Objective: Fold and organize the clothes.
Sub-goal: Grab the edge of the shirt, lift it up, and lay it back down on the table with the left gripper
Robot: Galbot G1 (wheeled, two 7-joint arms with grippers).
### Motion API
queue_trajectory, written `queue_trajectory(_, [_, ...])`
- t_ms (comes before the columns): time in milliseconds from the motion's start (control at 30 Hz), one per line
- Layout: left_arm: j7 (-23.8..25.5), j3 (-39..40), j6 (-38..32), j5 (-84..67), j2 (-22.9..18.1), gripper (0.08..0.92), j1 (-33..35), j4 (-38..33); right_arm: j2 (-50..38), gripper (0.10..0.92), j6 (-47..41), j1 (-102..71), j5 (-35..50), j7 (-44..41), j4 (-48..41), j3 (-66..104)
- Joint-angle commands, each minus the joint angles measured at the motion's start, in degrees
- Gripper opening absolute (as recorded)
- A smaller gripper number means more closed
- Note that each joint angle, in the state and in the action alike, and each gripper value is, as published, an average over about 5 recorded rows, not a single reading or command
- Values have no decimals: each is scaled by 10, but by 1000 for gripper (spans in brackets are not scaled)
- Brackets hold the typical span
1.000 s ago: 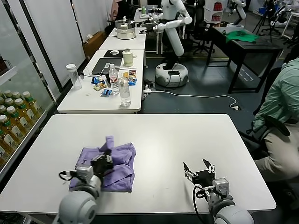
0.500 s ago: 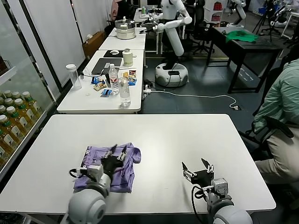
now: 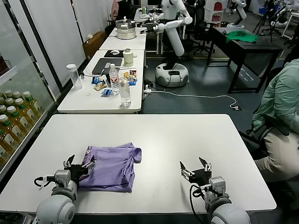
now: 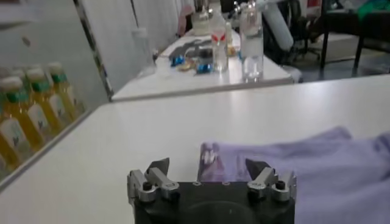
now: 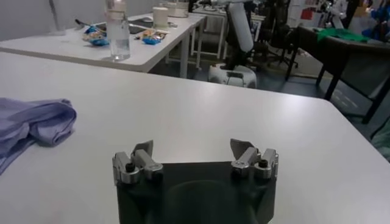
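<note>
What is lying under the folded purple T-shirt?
The purple T-shirt rests directly on the white table. Only bare tabletop shows around it. Anything beneath its folded layers is covered and cannot be seen.

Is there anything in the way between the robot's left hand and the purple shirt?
No. The left gripper is open, right at the edge of the purple shirt, with only bare white table around. The right gripper waits open, farther off.
</note>
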Motion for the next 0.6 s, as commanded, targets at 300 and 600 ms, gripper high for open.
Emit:
queue_trajectory(300, [70,-38,10,-89,-1,816,-22,86,-4,823,2,9,2,-1,-10,-4])
queue_trajectory(600, [81,-39,12,-133,-10,594,-5,74,-2,823,2,10,2,-1,-9,-4])
